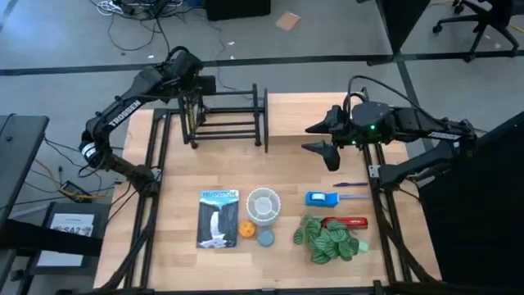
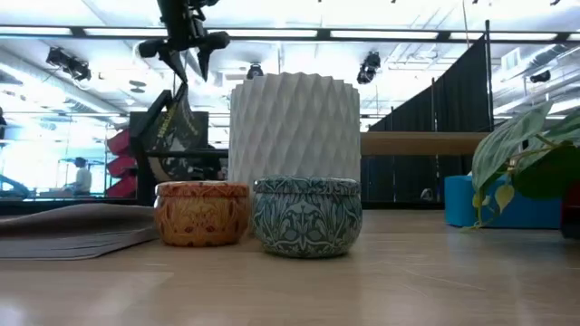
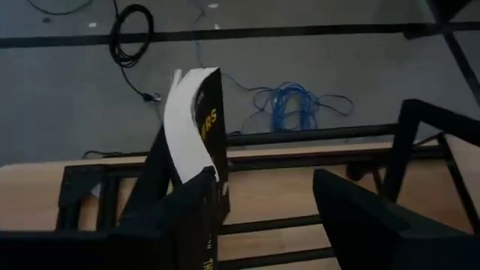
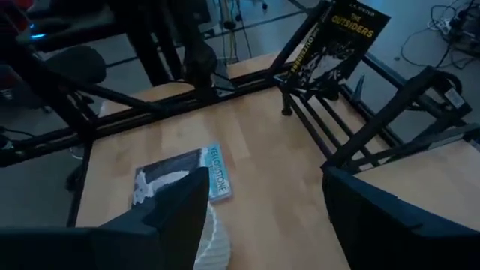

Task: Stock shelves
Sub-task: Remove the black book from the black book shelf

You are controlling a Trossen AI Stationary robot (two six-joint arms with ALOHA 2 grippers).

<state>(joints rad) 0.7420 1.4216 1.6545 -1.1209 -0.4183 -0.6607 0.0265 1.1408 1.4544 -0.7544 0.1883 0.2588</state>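
A black book with yellow lettering (image 3: 202,124) stands tilted in the left end of the black rack (image 1: 229,119). It shows in the right wrist view as the book (image 4: 341,34). My left gripper (image 3: 262,202) hangs open above it, with the book's spine beside one finger. My right gripper (image 1: 309,138) hovers open, with nothing between its fingers, over the near edge of the light wooden board (image 1: 303,111) right of the rack. My left gripper is open, and the book's spine (image 3: 210,187) runs close along the inner side of one finger (image 3: 169,221). I cannot tell whether that finger touches the book. The book stands tilted in the rack.
On the near half of the table lie a Yellowstone book (image 1: 218,217), a white ribbed pot (image 1: 263,205), an orange tin (image 1: 246,229), a blue tin (image 1: 266,238), a blue object (image 1: 322,198), a leafy plant (image 1: 327,239), a red item (image 1: 348,221) and a pen (image 1: 352,185).
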